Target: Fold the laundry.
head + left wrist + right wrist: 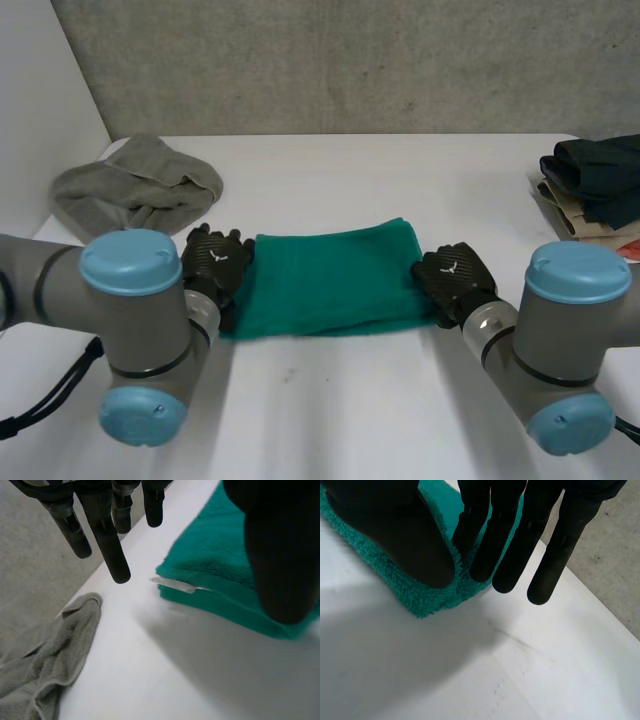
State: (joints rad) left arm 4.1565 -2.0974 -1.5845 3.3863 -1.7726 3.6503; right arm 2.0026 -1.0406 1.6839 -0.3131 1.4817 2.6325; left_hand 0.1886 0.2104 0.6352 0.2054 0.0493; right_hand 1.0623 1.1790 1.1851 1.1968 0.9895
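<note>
A green towel (330,280) lies folded in a wide band on the white table (350,410). My left hand (215,262) is at its left end. In the left wrist view that hand (107,545) is open: its fingers are straight and spread above bare table, and its thumb hangs over the green towel (215,565) near a white label (175,585). My right hand (455,278) is at the towel's right end. In the right wrist view this hand (510,555) pinches the corner of the green towel (422,605) between its thumb and straight fingers.
A crumpled grey towel (135,185) lies at the back left, near my left hand's fingertips (45,660). A stack of dark clothes (600,175) sits at the back right edge. Bare table stretches in front of the green towel.
</note>
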